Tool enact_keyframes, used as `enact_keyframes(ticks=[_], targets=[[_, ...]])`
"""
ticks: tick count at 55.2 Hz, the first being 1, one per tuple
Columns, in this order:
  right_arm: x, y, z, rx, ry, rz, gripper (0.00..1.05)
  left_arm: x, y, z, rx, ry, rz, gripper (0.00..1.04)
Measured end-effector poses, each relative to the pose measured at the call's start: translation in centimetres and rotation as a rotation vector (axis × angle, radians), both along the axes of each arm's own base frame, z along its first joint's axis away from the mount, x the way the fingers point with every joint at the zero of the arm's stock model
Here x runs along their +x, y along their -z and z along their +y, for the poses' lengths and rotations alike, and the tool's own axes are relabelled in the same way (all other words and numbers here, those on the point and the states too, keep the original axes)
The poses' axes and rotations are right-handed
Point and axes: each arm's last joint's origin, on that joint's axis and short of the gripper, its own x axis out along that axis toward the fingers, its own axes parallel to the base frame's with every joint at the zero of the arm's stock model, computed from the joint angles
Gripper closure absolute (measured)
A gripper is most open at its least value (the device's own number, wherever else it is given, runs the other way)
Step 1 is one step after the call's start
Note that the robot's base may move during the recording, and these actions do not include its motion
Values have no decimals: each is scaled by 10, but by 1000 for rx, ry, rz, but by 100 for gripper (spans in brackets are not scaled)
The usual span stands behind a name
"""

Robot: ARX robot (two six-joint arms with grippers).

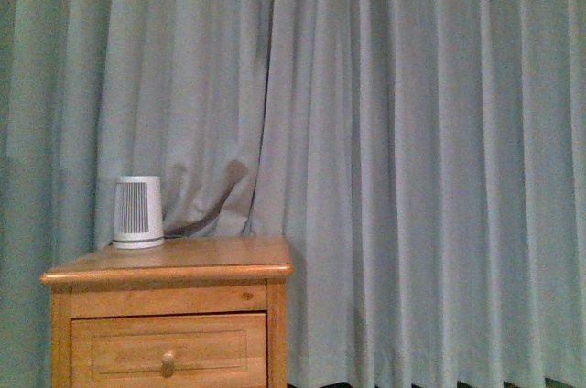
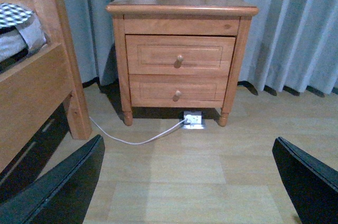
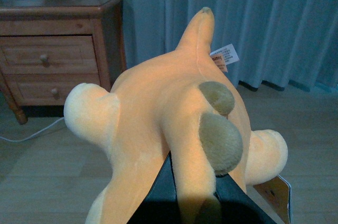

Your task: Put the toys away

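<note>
Left tool (image 2: 187, 140): dark fingers (image 2: 63, 187) spread wide, nothing between them, over the pale wood floor (image 2: 200, 182).
Ahead of it, left to right: wooden bed frame (image 2: 37, 92); two-drawer nightstand (image 2: 179, 26) with a white slatted device (image 1: 138, 212) on top; grey-blue curtain (image 1: 412, 150) behind.
White cable (image 2: 132, 140) runs across the floor to a socket block (image 2: 193, 119) under the nightstand.
Right tool (image 3: 198, 203): pinching the orange-yellow plush animal (image 3: 158, 102) from below, held off the floor.
Two brown spots face the wrist camera.
A paper tag (image 3: 224, 55) hangs near the pointed end.
</note>
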Motion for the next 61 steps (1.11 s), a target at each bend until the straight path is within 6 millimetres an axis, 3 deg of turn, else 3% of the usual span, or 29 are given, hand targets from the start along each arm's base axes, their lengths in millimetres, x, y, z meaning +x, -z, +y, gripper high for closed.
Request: enact_keyframes(ticks=[61], targets=[[0,0,0,0,2,-1,98,0,0,0,0,-1,0,6]])
